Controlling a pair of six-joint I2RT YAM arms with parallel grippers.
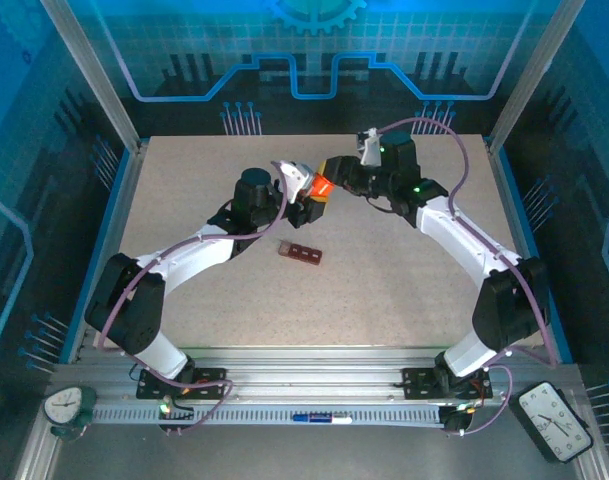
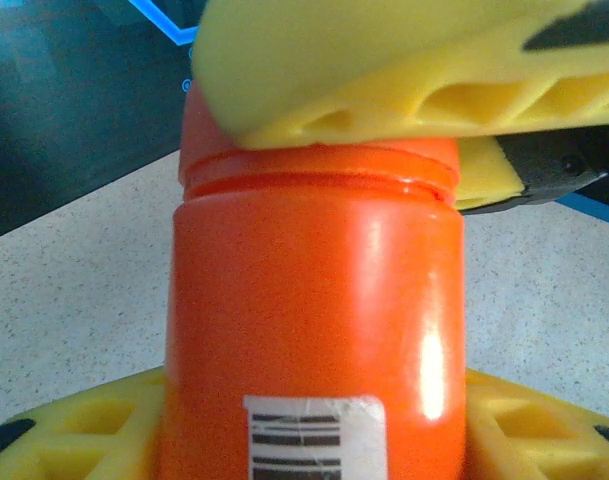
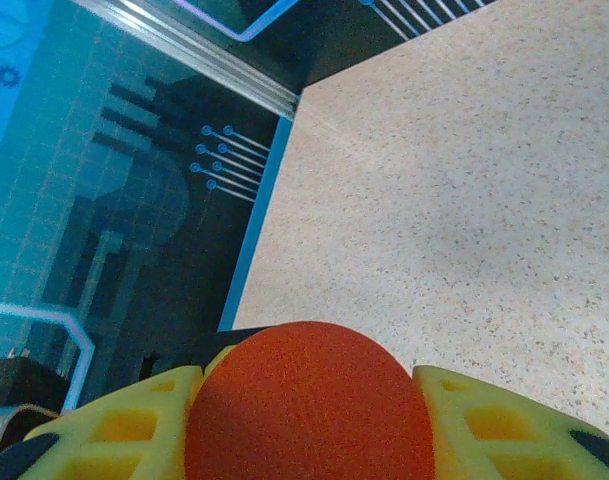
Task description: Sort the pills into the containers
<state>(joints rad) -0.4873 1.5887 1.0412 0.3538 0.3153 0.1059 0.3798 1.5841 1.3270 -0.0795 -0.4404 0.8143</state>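
near rail: two small clocks sit at its ends, a green-framed one (image 1: pixel 69 405) on the left and a black one (image 1: pixel 554 420) on the right. a blue-and-white pen (image 1: pixel 319 417) lies between the arm bases.
table: a speckled beige top (image 1: pixel 184 200) with a blue border.
containers: the dark reddish-brown strip of square compartments (image 1: pixel 299 253) lies flat near the middle of the table, a little slanted. it is nearer than both grippers and apart from them. what its compartments hold is too small to tell.
left gripper: the left gripper (image 2: pixel 309 430) reaches in from the left, just beyond the strip. its yellow fingers (image 2: pixel 74 425) pinch the body of the orange bottle from both sides, down by the label.
orange bottle: the orange bottle (image 1: pixel 321 186) is held between the two grippers and appears lifted off the table. the left wrist view shows a white barcode label (image 2: pixel 314 435) on its glossy side and a groove below its top section.
cap: the cap (image 3: pixel 309 400) is a rounded, matte orange end.
right gripper: the right gripper (image 3: pixel 309 420) comes in from the right to meet the left. its jaws are closed on the cap, one yellow finger on each side. in the left wrist view one of those fingers (image 2: pixel 384 70) lies across the top of the bottle.
far wall: a blue panel (image 1: pixel 314 50) with a circuit pattern.
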